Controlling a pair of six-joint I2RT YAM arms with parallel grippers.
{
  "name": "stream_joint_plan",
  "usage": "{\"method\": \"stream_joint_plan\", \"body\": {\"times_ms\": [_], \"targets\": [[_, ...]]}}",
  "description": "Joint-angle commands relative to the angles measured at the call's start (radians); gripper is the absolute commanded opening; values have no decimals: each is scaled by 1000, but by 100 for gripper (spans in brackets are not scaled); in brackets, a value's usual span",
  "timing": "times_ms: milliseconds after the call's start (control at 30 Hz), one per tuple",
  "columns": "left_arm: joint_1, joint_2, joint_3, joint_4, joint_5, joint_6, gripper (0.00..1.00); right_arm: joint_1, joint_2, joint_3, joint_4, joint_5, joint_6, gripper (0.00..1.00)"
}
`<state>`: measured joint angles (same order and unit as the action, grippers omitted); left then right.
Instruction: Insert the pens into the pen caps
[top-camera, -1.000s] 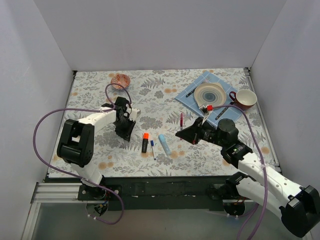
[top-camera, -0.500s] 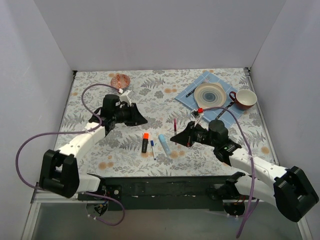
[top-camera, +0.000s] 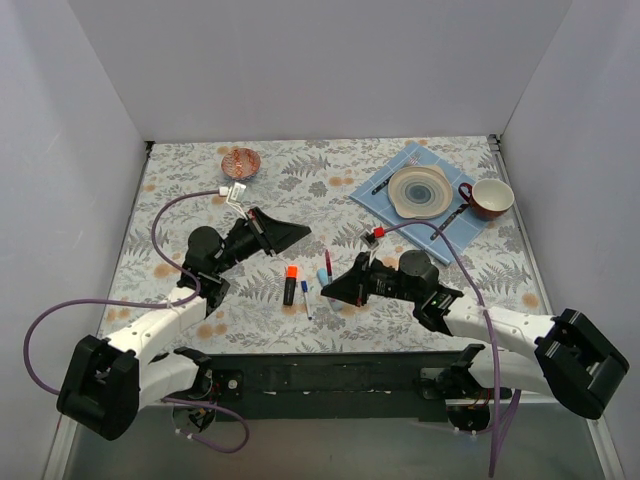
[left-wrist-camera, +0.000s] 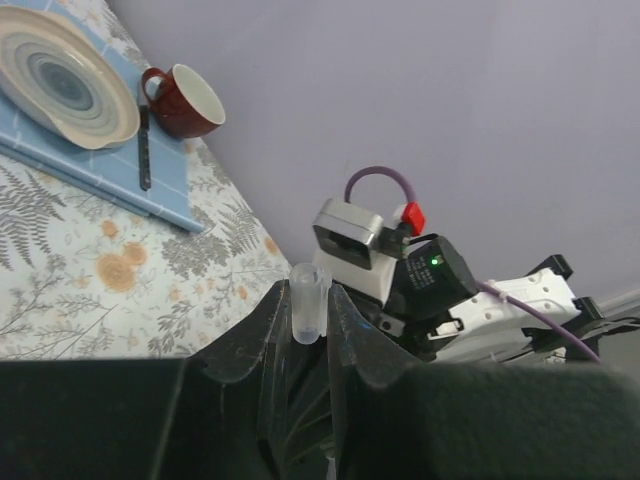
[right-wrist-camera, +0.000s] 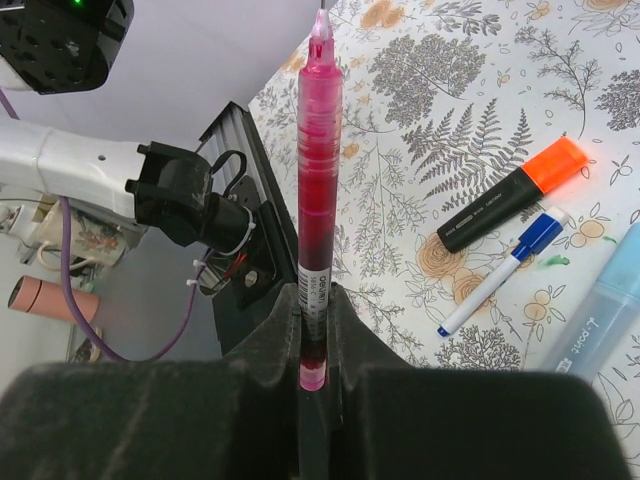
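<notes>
My left gripper (left-wrist-camera: 308, 292) is shut on a small clear pen cap (left-wrist-camera: 308, 300), its open end pointing away from the wrist. In the top view the left gripper (top-camera: 298, 234) points right, raised above the table. My right gripper (right-wrist-camera: 318, 296) is shut on the thin dark-red pen (right-wrist-camera: 318, 170), whose tip points away from the wrist. In the top view the right gripper (top-camera: 327, 291) holds the red pen (top-camera: 328, 262) just right of the left gripper. On the table lie the black marker with orange end (top-camera: 290, 285), the white pen with blue tip (top-camera: 305, 298) and the light-blue marker (top-camera: 323, 274), partly hidden.
A blue mat (top-camera: 395, 185) at the back right carries a plate (top-camera: 420, 190) and dark cutlery (top-camera: 381, 185). A red mug (top-camera: 489, 199) stands beside it. A small copper bowl (top-camera: 240, 161) sits at the back left. White walls surround the floral table.
Both arms have swung toward the middle. The left gripper rose and turned to point right with the cap. The right gripper moved left with the red pen.
</notes>
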<state>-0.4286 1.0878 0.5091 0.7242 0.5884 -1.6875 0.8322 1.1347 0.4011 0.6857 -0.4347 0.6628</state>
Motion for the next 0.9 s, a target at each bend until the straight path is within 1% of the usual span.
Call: {"method": "stream_joint_plan", "body": {"times_ms": [0,267,400,867], "targets": [[-25,-45,-9,64,-28,-44,0,22,8,36,78,28,3,1],[-53,-35,-14,58,-19,-34,0,39,2,51,74,24,-3,1],[-70,-29,2,17,-22,-12,0,48,-12,50,74,27,-5,1],[-105,-2,28,-49,-41,17,0,62,-59,47,57,34,-25,1]]}}
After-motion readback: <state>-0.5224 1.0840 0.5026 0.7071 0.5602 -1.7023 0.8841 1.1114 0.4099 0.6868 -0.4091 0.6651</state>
